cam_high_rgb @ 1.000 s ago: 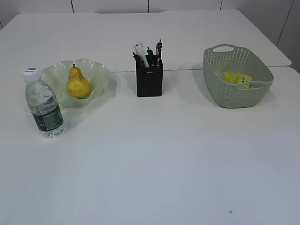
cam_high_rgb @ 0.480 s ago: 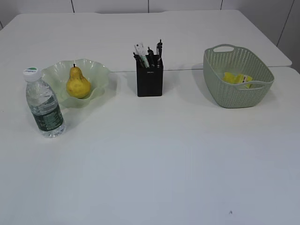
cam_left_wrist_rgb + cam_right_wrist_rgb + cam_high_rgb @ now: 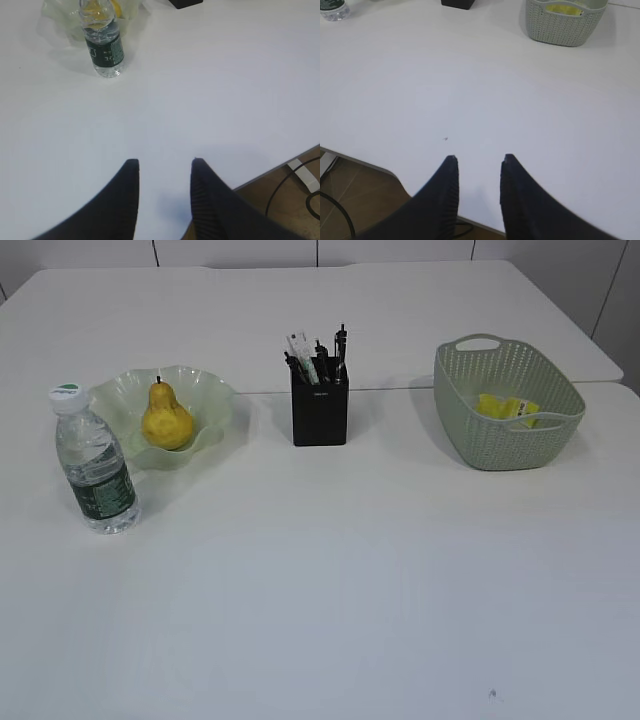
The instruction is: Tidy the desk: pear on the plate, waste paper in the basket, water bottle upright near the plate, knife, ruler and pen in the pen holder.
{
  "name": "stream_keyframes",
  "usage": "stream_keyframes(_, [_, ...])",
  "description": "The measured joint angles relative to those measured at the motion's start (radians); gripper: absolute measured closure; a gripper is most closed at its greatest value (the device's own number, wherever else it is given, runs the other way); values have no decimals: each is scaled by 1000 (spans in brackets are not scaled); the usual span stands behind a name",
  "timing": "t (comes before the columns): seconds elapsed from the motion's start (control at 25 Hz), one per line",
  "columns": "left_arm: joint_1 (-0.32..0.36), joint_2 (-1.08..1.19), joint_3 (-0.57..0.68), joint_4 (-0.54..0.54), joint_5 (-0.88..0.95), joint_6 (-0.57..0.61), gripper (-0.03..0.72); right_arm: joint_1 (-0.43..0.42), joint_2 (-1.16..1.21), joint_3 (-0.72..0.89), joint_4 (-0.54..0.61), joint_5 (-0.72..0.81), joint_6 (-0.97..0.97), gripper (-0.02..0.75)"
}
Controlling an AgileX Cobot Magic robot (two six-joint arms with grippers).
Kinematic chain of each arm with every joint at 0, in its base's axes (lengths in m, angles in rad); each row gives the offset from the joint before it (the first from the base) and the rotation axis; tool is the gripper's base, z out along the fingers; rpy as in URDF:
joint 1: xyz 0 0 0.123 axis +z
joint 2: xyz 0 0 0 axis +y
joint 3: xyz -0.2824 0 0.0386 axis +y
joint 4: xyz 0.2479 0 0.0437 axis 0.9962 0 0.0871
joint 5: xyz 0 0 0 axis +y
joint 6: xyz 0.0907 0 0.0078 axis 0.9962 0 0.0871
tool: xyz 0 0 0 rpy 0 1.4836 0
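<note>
The yellow pear [image 3: 166, 418] sits upright in the hollow of the wavy pale-green glass plate [image 3: 215, 398], stem up, where the dished centre keeps it from rolling. Just in front of the plate and to its left the water bottle [image 3: 94, 464] stands on its base, white cap on top, near enough to count as beside the plate but apart from its rim. In the middle of the white table [image 3: 330, 570] the black pen holder [image 3: 319, 416] stands with dark pens and a pale strip that may be the ruler [image 3: 300, 348] rising from its mouth; the knife cannot be picked out among them at this size. To the right, the grey-green basket [image 3: 490, 445] holds the yellow waste paper [image 3: 505, 407] on its floor, below the rim.

The left gripper [image 3: 162, 167] hangs over the near table edge, well apart from the bottle, its jaws parted and holding nothing. The right gripper [image 3: 476, 162] sits likewise over the near edge, jaws parted and empty, well apart from the basket. Both are drawn back, clear of everything.

Judging by how things lie, the tidying looks finished; only the knife's place remains unconfirmed.
</note>
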Motion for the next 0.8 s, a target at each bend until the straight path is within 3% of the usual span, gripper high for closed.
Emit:
stream_keyframes(0.16, [14, 0, 0, 0, -1, 0, 449, 0, 0, 0, 0, 0, 0, 494])
stream_keyframes(0.28, [87, 0, 0, 0, -1, 0, 449, -20, 0, 0, 0, 0, 0, 494])
stream_keyframes(0.52, [270, 0, 0, 0, -1, 0, 449, -214, 0, 0, 2, 0, 0, 494])
stream_keyframes(0.68, [289, 0, 0, 0, -1, 0, 449, -338, 0, 0, 2, -1, 0, 494])
stream_keyframes(0.8, [289, 0, 0, 0, -1, 0, 449, -363, 0, 0, 2, -1, 0, 494])
